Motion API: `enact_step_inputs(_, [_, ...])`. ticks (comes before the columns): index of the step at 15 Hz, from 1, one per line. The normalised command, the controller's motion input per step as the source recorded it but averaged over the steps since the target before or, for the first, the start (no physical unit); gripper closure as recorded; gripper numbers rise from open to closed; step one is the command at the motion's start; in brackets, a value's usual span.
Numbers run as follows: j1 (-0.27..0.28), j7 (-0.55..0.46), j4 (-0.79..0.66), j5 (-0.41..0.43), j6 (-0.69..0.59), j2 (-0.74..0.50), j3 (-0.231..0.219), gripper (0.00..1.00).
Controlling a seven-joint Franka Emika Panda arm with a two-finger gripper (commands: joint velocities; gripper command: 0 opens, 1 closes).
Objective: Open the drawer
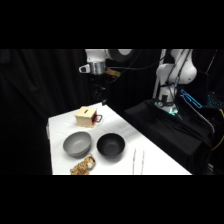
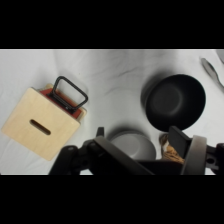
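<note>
The hand (image 1: 100,95) is hanging high above the back edge of the white worktop (image 1: 155,155), behind the box (image 1: 85,116) and clear of it. In the wrist view its 2 fingers (image 2: 181,140) are standing apart with nothing between them.

The tan box is sitting near the worktop's back left corner, with a dark slot in its top face. The drawer (image 2: 67,102) is showing as an orange-brown strip along 1 side of the box, looking shut or nearly so. Its dark loop handle (image 2: 70,92) is sticking out from that side, toward the black bowl (image 1: 110,145).

In front of the box, 2 bowls are resting side by side: a grey bowl (image 1: 77,143) straight in front of it and the black bowl just to that bowl's right. A brownish lumpy thing (image 1: 83,165) is lying beyond the grey bowl, farther from the box. Metal tongs (image 1: 137,161) are lying beyond the black bowl, well apart from the box.
</note>
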Motion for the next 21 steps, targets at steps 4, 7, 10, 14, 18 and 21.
enact_step_inputs(4, [-0.080, 0.02, -0.02, 0.117, 0.29, 0.13, -0.047, 0.00])
enact_step_inputs(7, [-0.077, 0.03, -0.05, 0.172, 0.22, 0.06, -0.036, 0.00])
enact_step_inputs(10, [-0.072, 0.04, -0.08, 0.226, 0.24, 0.03, -0.028, 0.00])
enact_step_inputs(14, [-0.055, 0.07, -0.08, 0.199, 0.26, 0.06, -0.019, 0.00])
enact_step_inputs(18, [-0.038, 0.10, -0.06, 0.168, 0.24, 0.09, -0.006, 0.00])
enact_step_inputs(21, [-0.022, 0.14, -0.01, 0.137, 0.27, 0.15, 0.002, 0.00])
